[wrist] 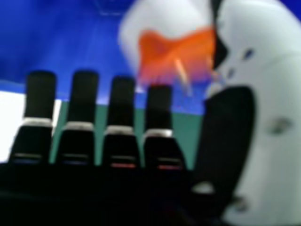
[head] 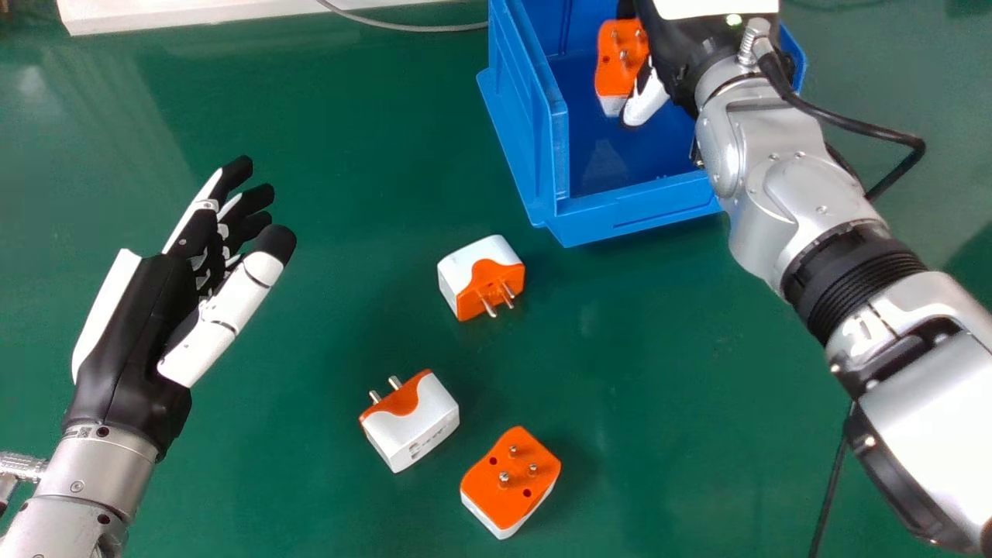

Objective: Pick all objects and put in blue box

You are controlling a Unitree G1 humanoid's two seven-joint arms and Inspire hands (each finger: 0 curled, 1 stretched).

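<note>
Left hand in head view

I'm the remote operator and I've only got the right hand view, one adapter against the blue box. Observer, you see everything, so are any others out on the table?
Observer: Yes, three adapters lie on the green table.

Operator: Which one's closest to the box?

Observer: The one just off the near left corner of the blue box.

Operator: And the one closest to the robot, which way do its pins face?

Observer: Upward, out of its orange face.
</note>
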